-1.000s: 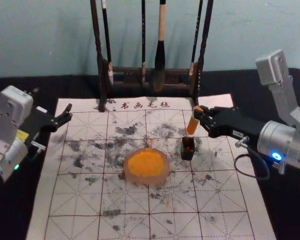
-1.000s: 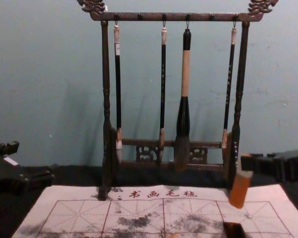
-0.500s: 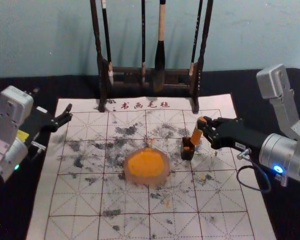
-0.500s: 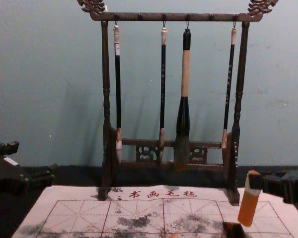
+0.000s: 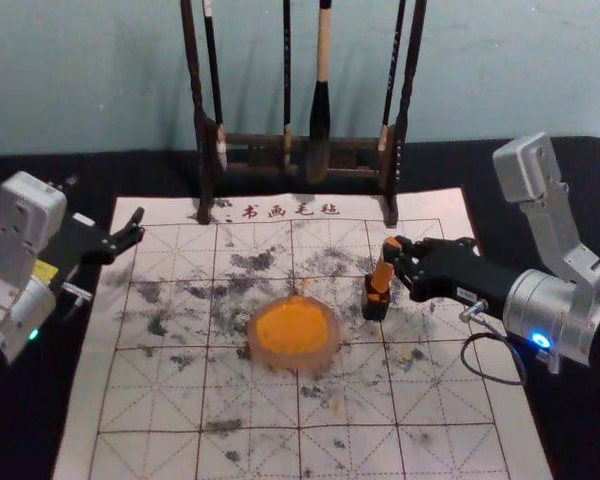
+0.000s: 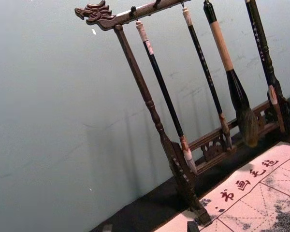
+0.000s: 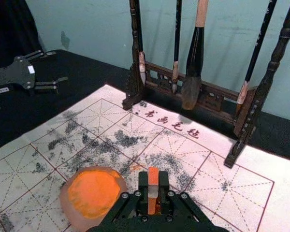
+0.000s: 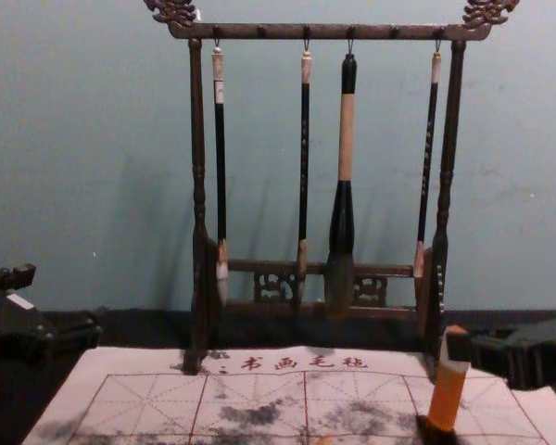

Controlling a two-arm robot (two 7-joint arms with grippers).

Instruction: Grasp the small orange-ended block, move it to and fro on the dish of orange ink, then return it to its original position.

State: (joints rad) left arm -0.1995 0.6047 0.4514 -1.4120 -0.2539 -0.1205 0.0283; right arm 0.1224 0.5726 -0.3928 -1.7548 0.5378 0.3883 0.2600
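White gridded mat (image 5: 150,400): black left hand (image 5: 128,236) parked, spread, near its left edge. By black right hand (image 5: 394,260), above dark open-topped box (image 5: 375,306), pale-banded orange block (image 5: 381,275) is gripped, tilted. Should be squared up, lowered gently, then freed.

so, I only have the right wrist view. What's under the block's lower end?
Observer: Head view: a small dark box. The block's lower end is at its mouth; can't tell how deep. The right pincer grips it above the box.

Operator: Block upright?

Observer: No. Chest view has it tilted, upper end toward the robot's right.

Operator: Box touching the dish?

Observer: No. Head view shows a gap, with the box on the robot's right of the dish.
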